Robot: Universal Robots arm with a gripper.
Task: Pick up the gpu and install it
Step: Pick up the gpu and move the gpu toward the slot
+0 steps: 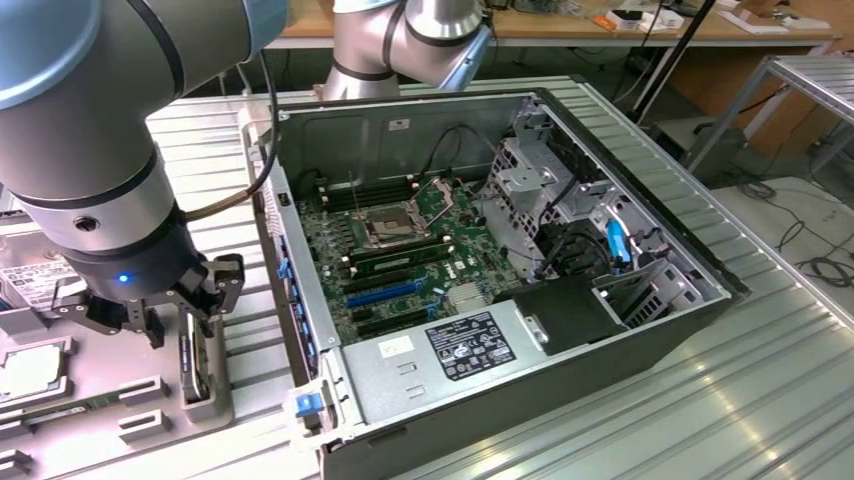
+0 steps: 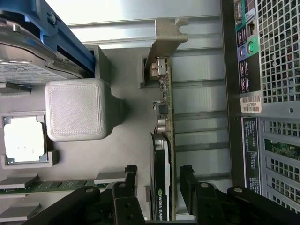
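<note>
Over the moulded grey plastic tray point(image 2: 126, 159), the black two-fingered hand point(image 2: 158, 190) hangs with its jaws spread wide. One of its fingers point(image 2: 129, 185) stands on each side of the gpu point(image 2: 161, 164), a thin green circuit card with a black cooler block, and they grip nothing yet. The card stands on edge in a tray slot on the ribbed metal surface point(image 1: 747, 400), just beside the open black computer case point(image 1: 507, 250). Its long axis runs alongside the case's perforated wall, with the bent silver end bracket point(image 2: 165, 35) at the end away from the hand. A good grasp probably means centring the fingers on the flat faces, squeezing squarely across the cooler, and lifting straight along the slot so the board's edge does not bind.
</note>
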